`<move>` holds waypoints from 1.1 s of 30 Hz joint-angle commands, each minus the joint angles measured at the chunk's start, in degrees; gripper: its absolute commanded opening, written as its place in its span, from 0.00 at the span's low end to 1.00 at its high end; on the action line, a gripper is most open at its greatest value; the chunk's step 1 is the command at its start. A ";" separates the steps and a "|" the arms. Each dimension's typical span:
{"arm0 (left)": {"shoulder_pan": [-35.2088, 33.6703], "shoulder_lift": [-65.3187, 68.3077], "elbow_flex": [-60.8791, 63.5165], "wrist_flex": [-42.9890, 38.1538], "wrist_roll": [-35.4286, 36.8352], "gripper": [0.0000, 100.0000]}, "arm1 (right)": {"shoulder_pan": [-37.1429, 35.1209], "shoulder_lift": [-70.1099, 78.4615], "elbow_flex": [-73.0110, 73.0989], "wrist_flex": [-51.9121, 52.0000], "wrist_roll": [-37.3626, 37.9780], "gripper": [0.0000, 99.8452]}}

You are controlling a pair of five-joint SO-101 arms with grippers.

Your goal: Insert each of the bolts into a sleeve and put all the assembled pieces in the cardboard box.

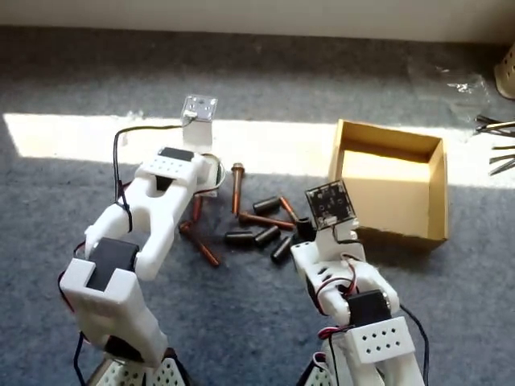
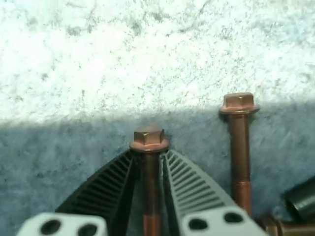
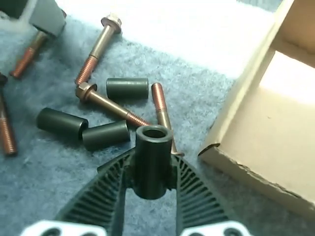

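Observation:
My left gripper [image 2: 149, 157] is shut on a copper bolt [image 2: 149, 140], whose hex head sticks out past the fingertips just above the grey carpet. A second bolt [image 2: 238, 142] lies beside it. My right gripper [image 3: 153, 162] is shut on a black sleeve [image 3: 153, 152], held upright with its open bore facing the camera. From above, the right gripper [image 1: 304, 231] sits at the edge of the pile of loose bolts [image 1: 236, 189] and sleeves [image 1: 266, 204], and the left gripper [image 1: 209, 173] sits at the pile's other side. The cardboard box [image 1: 438, 201] stands open to the right.
Four loose sleeves [image 3: 127, 88] and several bolts [image 3: 110, 104] lie on the carpet between the arms. The box wall [image 3: 256, 172] is close beside the right gripper. Metal tools [image 1: 499, 145] lie at the far right edge. A sunlit strip crosses the carpet.

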 commanded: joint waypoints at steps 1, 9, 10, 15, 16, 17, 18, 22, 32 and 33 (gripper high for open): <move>2.68 -3.47 -5.58 2.46 -2.20 0.00 | -2.86 -0.84 1.71 -6.73 0.00 0.00; 8.48 -17.71 -5.85 7.47 -2.55 0.00 | -7.43 -0.84 8.84 -17.27 8.00 0.00; 9.36 -19.91 -5.85 8.44 -3.78 0.00 | -7.43 -0.84 9.19 -18.15 7.21 0.00; 11.91 -30.90 -5.67 13.36 -8.44 0.00 | -7.25 -0.92 9.27 -18.86 3.43 0.00; 11.91 -33.10 -5.41 13.71 -8.44 0.00 | -7.25 -0.92 9.19 -18.86 2.29 0.00; 11.91 -35.30 -4.70 13.80 -8.70 0.00 | -7.25 -0.92 9.19 -18.86 0.70 0.00; 11.65 -37.49 -3.74 13.71 -8.70 0.00 | -7.25 -0.92 9.10 -18.86 -0.97 0.00; 11.47 -46.02 3.47 13.45 -8.79 0.00 | -7.69 -0.92 8.75 -18.86 -6.33 0.00; 11.91 -70.55 23.96 0.44 -13.71 0.00 | -16.48 -0.92 3.47 -18.95 -7.21 0.00; 11.91 -73.19 25.45 -0.26 -13.71 0.00 | -16.57 -0.92 3.38 -19.38 -7.30 0.00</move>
